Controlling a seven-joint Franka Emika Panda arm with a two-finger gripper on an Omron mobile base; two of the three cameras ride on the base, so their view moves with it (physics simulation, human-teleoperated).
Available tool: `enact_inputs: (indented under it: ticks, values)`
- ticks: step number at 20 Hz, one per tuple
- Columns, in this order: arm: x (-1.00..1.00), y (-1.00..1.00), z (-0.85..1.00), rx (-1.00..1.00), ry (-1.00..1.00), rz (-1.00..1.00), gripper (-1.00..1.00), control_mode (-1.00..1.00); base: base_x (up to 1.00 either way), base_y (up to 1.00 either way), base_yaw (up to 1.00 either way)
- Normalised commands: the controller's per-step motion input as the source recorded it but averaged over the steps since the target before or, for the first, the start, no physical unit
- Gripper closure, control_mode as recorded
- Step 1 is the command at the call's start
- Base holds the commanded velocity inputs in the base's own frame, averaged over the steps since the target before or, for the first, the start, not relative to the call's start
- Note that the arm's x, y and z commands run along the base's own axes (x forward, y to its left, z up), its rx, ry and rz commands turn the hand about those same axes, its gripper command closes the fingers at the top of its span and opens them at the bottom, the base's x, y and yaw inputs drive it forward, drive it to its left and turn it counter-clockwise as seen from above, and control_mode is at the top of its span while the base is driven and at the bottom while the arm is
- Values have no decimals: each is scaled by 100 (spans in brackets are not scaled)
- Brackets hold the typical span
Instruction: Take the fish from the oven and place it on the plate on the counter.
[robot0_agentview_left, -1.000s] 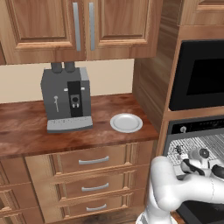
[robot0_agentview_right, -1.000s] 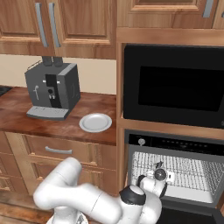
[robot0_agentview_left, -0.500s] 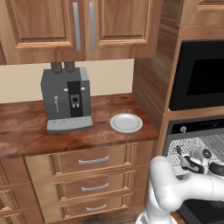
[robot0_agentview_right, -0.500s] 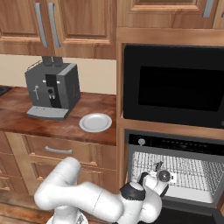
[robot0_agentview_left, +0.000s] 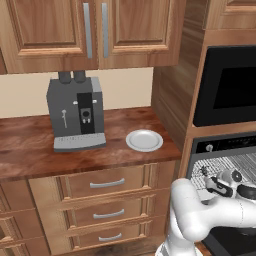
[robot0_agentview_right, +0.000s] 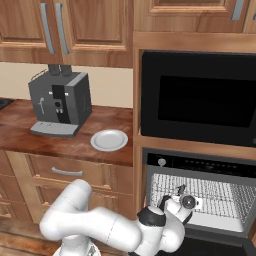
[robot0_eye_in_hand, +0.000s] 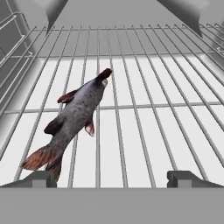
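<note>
1. The jaws stand wide open and hold nothing, reaching into the open oven (robot0_agentview_right: 200, 200).
2. The fish (robot0_eye_in_hand: 72, 122) lies on the wire rack (robot0_eye_in_hand: 144, 100), tail at seven o'clock beside one finger tip (robot0_eye_in_hand: 37, 178), head at one o'clock.
3. The plate (robot0_agentview_left: 144, 140) sits on the tabletop (robot0_agentview_left: 30, 145), at four o'clock from the coffee machine (robot0_agentview_left: 76, 112).
</note>
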Motion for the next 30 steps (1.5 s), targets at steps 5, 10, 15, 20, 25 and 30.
enact_inputs:
  ticks: [5, 10, 15, 20, 25, 30]
  values:
    - [-39, -40, -100, 16, -16, 2, -100, -100, 0, 0, 0]
    - [-59, -33, -86, 13, -7, 1, -100, -100, 0, 0, 0]
    - [-78, -32, -77, 11, -1, 0, -100, -100, 0, 0, 0]
    - [-78, -31, -76, 11, -2, 0, -100, -100, 0, 0, 0]
    - [-24, -31, -55, 6, -16, 0, -100, -100, 0, 0, 0]
    - [0, -44, -84, 11, -34, 1, -100, -100, 0, 0, 0]
